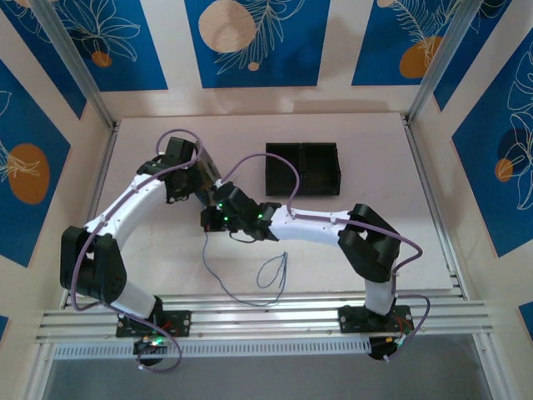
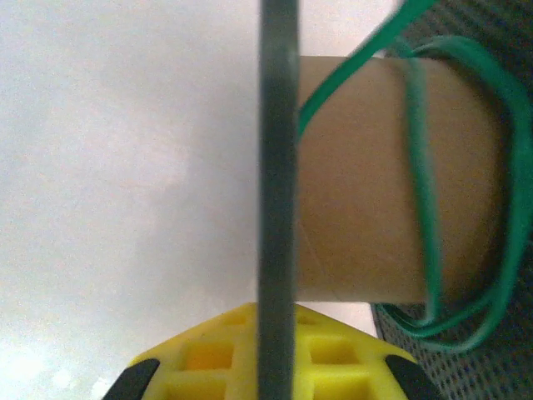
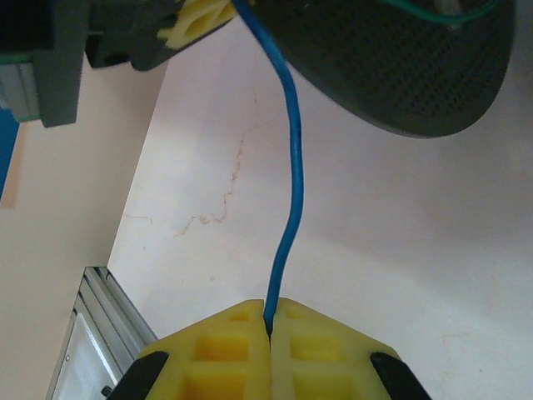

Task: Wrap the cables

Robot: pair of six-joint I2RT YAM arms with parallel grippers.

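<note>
1. Partly done, by the look of it: several turns of green cable (image 2: 420, 192) wound round the cardboard core (image 2: 358, 183), just beside the black flange (image 2: 276, 167).
2. Left to do, as judged: the blue cable (image 3: 291, 167), with no blue turn visible on the core in the left wrist view. Most of its slack lying on the table (image 1: 366, 142), trailing toward the near edge and closing in a small loop (well apart from the black tray (image 1: 302, 169)).
3. Left gripper (image 2: 276, 371): clenched on the flange's edge, so steadying core and flange together.
4. Right gripper (image 3: 271, 321): pinched tight on the blue cable, right at the fingertips.
5. Direction of the blue cable: from that pinch straight away from the fingers toward the perforated flange face, long axis nearly straight with one gentle bend.
6. Direction of the green turns: crosswise to the core's own axis, sagging off the cardboard rather than snug, so probably wanting tension.
</note>
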